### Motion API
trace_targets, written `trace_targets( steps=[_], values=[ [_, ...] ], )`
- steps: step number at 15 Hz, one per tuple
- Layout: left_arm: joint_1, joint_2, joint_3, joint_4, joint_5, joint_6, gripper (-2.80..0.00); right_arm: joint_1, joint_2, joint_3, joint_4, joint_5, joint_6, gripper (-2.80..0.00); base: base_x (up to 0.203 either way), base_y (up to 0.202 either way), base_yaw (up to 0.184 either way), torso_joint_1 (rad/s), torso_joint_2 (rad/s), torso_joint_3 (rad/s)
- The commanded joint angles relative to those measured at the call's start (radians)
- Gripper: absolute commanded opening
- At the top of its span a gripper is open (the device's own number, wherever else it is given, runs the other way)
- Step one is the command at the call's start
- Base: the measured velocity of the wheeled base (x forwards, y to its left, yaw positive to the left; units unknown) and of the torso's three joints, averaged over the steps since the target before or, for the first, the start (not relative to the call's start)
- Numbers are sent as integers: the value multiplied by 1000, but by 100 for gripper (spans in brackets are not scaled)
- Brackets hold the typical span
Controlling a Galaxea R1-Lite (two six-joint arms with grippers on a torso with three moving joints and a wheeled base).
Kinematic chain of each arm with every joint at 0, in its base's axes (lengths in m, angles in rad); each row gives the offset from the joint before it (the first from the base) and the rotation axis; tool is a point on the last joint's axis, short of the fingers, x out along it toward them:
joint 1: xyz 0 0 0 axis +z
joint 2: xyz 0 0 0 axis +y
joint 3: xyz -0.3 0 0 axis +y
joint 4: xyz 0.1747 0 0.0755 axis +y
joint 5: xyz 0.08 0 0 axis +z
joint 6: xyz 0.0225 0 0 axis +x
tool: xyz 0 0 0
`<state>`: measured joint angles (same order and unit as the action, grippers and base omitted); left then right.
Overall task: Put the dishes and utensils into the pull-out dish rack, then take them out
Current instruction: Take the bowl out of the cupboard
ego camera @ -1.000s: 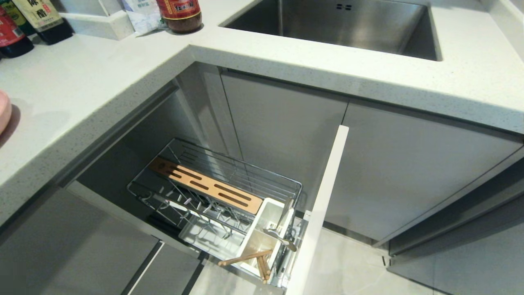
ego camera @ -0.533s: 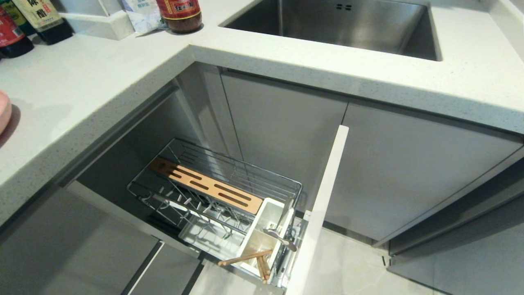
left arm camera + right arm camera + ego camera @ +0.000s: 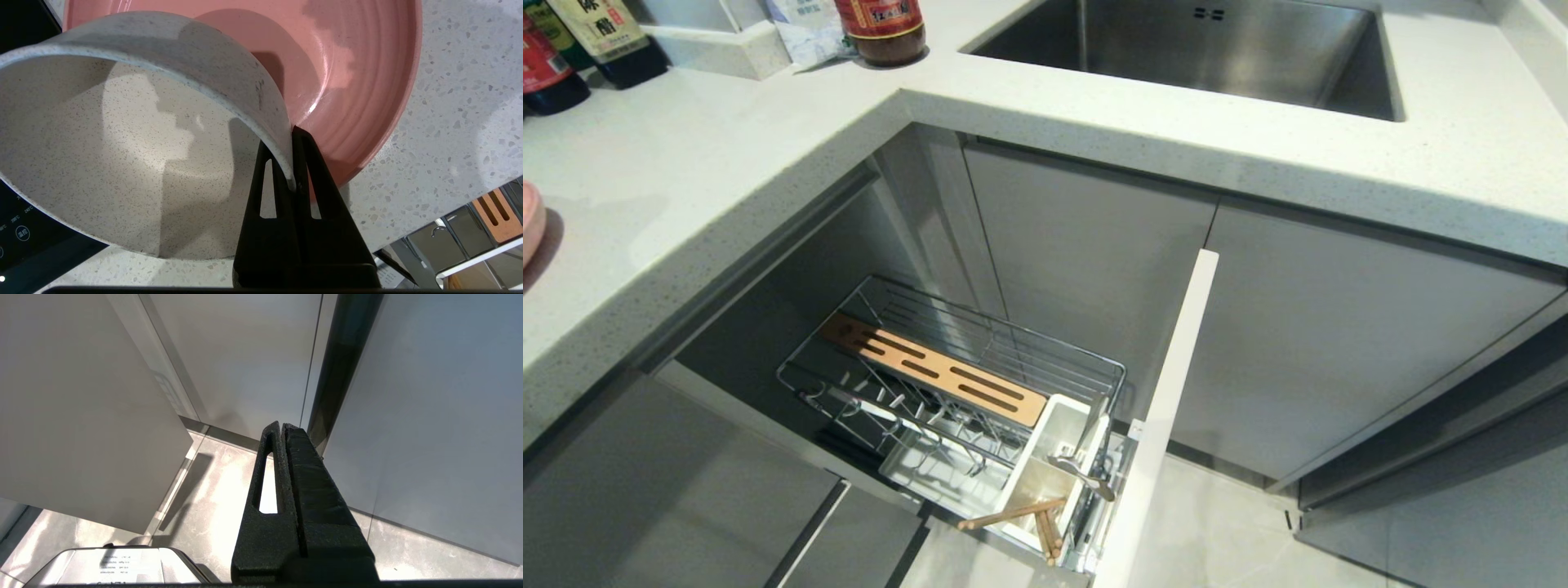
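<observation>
Bowl [image 3: 135,134]: cream, speckled, tilted on its rim wall above the pink plate [image 3: 351,81], over the countertop [image 3: 457,122].
Left gripper [image 3: 291,163]: fingers pinched across the bowl's wall, one inside, one outside.
Dish rack [image 3: 947,384]: pulled out, below the counter edge and to the right of the bowl; prongs bare, chopsticks [image 3: 1021,514] and fork [image 3: 1082,474] in the utensil cup [image 3: 1054,457].
Right gripper [image 3: 282,433]: closed on nothing, parked by the cabinet fronts; left arm judged nearer.

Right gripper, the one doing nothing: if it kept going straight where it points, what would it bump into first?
Probably the grey cabinet front straight ahead of the shut right gripper; nothing shows in between, though depth is hard to judge.
</observation>
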<state>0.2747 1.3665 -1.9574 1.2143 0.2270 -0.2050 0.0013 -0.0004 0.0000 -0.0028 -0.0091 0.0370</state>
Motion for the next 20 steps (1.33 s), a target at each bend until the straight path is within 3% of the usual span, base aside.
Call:
trace_targets(
  steps=[1, 8, 9, 16, 18, 20],
  values=[
    [1, 14, 0, 5, 2, -2, -280, 0, 0, 0, 0, 0, 0, -280, 0, 0, 0, 0, 0, 0],
    [8, 20, 2, 10, 23, -2, -280, 0, 0, 0, 0, 0, 1, -280, 0, 0, 0, 0, 0, 0],
    [8, 19, 2, 7, 23, -2, 0, 0, 0, 0, 0, 0, 0, -280, 0, 0, 0, 0, 0, 0],
    [15, -3, 1, -38, 40, -11, 0, 0, 0, 0, 0, 0, 1, -280, 0, 0, 0, 0, 0, 0],
    [15, -30, 2, -95, 50, -31, 0, 0, 0, 0, 0, 0, 0, -280, 0, 0, 0, 0, 0, 0],
    [11, -66, 14, -279, 49, -104, 0, 0, 0, 0, 0, 0, 0, -280, 0, 0, 0, 0, 0, 0]
  ],
)
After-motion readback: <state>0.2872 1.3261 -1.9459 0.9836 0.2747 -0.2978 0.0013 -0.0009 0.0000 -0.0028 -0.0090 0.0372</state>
